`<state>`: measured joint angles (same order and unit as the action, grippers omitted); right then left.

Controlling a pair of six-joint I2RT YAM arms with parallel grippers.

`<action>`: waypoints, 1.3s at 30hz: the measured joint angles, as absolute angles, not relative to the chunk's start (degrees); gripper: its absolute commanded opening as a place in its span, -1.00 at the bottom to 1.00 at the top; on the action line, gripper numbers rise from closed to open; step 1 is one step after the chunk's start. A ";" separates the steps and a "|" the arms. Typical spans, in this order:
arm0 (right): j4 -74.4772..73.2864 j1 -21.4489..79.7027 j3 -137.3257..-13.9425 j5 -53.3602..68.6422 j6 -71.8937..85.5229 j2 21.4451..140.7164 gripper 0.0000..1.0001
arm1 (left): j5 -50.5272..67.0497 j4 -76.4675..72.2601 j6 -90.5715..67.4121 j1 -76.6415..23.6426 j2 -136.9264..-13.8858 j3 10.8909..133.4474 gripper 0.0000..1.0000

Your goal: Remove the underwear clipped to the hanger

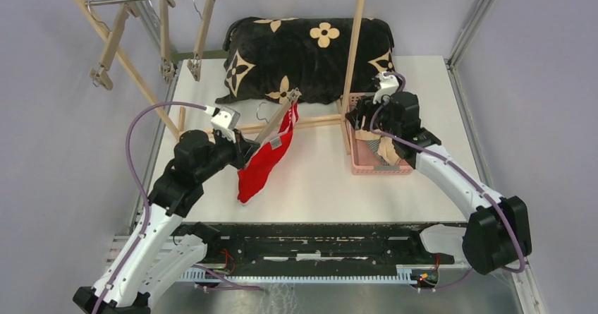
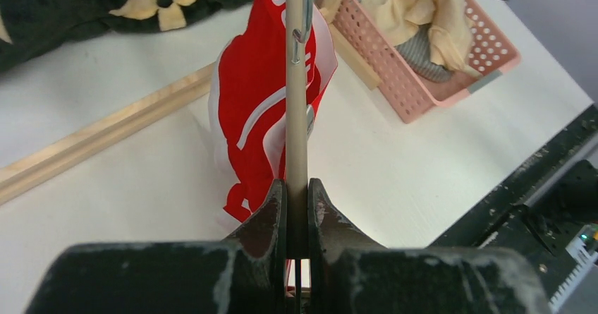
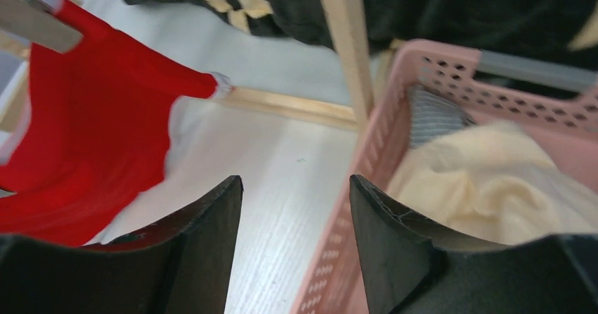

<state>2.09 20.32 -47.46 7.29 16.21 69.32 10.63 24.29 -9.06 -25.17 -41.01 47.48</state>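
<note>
White table (image 1: 317,187): beige underwear (image 3: 486,187) mostly hides striped pair (image 3: 431,114).

Cushion (image 1: 310,56): black, tan flowers, at table (image 1: 331,187) rear.
Rack (image 1: 355,39): wooden frame, metal rail.
Basket (image 1: 381,171): pink, perforated, beside rack post.

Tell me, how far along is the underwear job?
Two look done: the beige underwear and striped underwear lie in the pink basket. In hand: the left gripper grips the hanger with the red underwear hanging from it. Left: unclipping that; the right gripper is open.
</note>
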 measured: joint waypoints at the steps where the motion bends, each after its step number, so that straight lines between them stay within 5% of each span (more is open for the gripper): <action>1: 2.00 20.32 -49.06 9.21 15.94 70.78 0.32 | 11.42 24.36 -9.43 -25.17 -39.77 46.68 -0.94; 8: 1.96 20.10 -59.86 31.88 12.29 79.33 0.32 | 19.59 26.33 -9.93 -25.17 -34.57 46.63 -0.94; 19: -0.12 19.49 -64.99 64.07 2.52 74.59 0.35 | 30.96 28.40 -9.67 -25.23 -34.39 47.11 -0.94; 39: -4.05 19.38 -69.95 76.18 -3.88 74.43 0.31 | 39.22 17.98 -13.96 -25.15 -35.31 44.62 -0.94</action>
